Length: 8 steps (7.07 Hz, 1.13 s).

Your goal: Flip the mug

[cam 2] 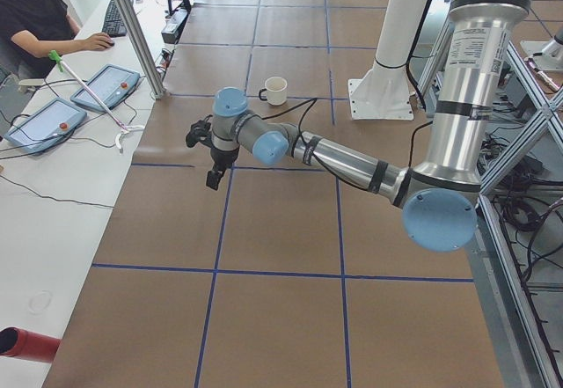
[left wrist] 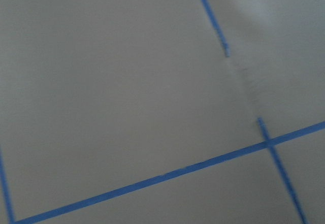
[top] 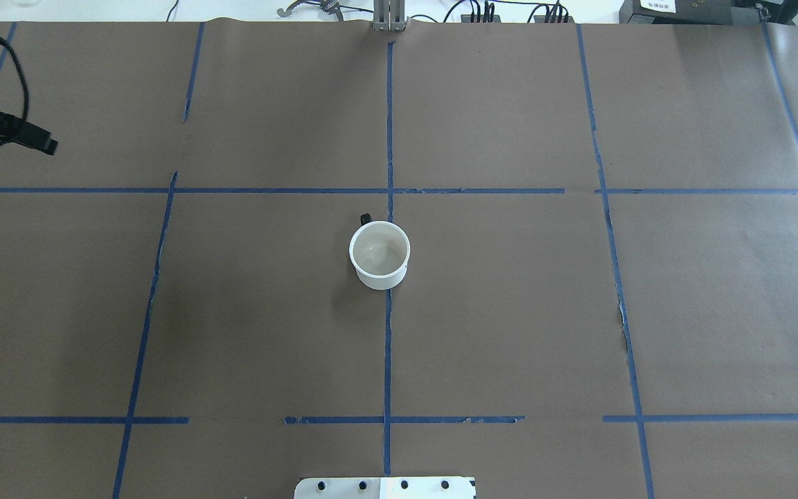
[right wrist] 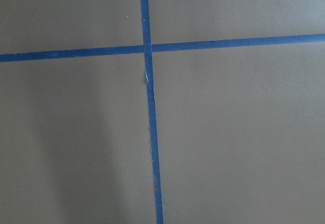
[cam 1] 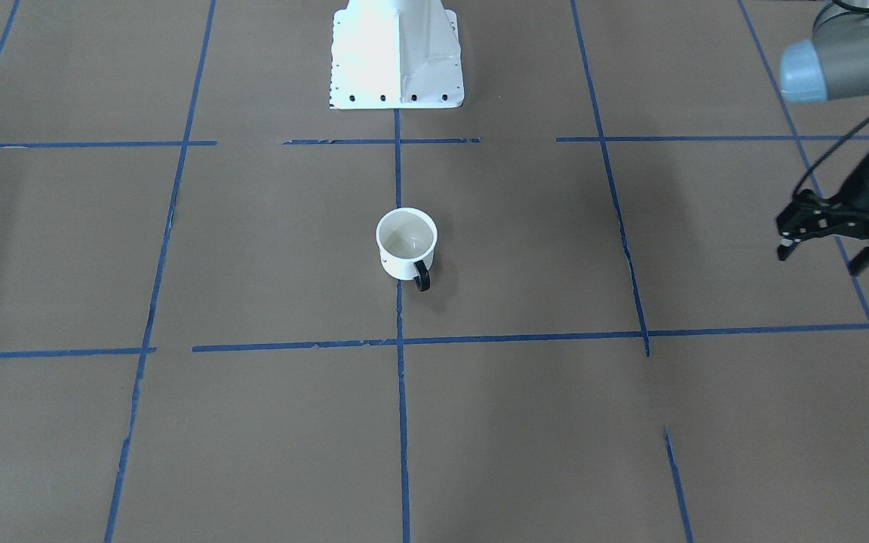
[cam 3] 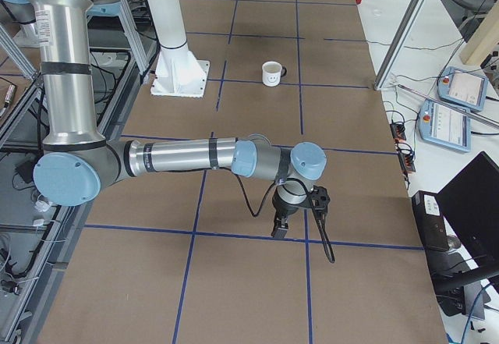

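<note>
The white mug point(cam 1: 398, 264) stands upright, mouth up, at the table's middle on a blue tape line. It also shows in the overhead view point(top: 379, 255) and both side views point(cam 2: 275, 91) point(cam 3: 272, 73). Its dark handle point(cam 1: 422, 277) points away from the robot's base, and a black face mark shows faintly in the exterior right view. My left gripper point(cam 1: 819, 255) hangs open and empty far out to the robot's left, well away from the mug; its tip shows in the overhead view point(top: 39, 142). My right gripper point(cam 3: 300, 215) shows only in the exterior right view, far from the mug; it is open.
The table is covered in brown paper with a grid of blue tape point(top: 388, 346). The white robot pedestal point(cam 1: 397, 53) stands behind the mug. An operator point(cam 2: 35, 18) and teach pendants point(cam 2: 44, 124) are on a side table beyond the far edge.
</note>
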Motion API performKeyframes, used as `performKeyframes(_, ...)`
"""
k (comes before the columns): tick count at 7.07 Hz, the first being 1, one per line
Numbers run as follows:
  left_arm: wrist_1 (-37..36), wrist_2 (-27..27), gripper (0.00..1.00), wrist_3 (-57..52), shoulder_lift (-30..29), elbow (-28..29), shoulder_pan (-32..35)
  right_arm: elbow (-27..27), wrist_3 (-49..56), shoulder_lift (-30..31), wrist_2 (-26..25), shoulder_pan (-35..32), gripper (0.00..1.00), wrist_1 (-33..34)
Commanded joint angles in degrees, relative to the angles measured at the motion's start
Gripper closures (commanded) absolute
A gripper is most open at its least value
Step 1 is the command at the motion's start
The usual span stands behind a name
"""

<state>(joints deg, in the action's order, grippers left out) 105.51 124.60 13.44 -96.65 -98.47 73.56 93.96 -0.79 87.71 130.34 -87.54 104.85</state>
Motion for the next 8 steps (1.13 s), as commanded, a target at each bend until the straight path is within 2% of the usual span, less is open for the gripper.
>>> performKeyframes(1, -4.3, 0.6, 0.00, -15.0, 0.9, 8.8, 10.7, 0.0, 0.0, 0.0, 0.0, 0.0, 0.00, 0.0)
performKeyframes(3, -14.6, 2.7, 0.00, -23.7, 0.3, 9.3, 14.9, 0.0, 0.0, 0.0, 0.0, 0.0, 0.00, 0.0)
performKeyframes(4, -19.9, 3.1, 0.00, -23.7, -0.1, 9.1, 16.2, 0.0, 0.0, 0.0, 0.0, 0.0, 0.00, 0.0)
performKeyframes(5, -23.8, 5.8, 0.00, -23.6, 0.0, 9.1, 16.5, 0.0, 0.0, 0.0, 0.0, 0.0, 0.00, 0.0)
performKeyframes(7, -23.5, 9.6, 0.00, -23.6, 4.4, 8.1, 16.5, 0.0, 0.0, 0.0, 0.0, 0.0, 0.00, 0.0)
performKeyframes(8, -23.5, 11.2, 0.00, -23.6, 4.7, 7.8, 16.5, 0.0, 0.0, 0.0, 0.0, 0.0, 0.00, 0.0)
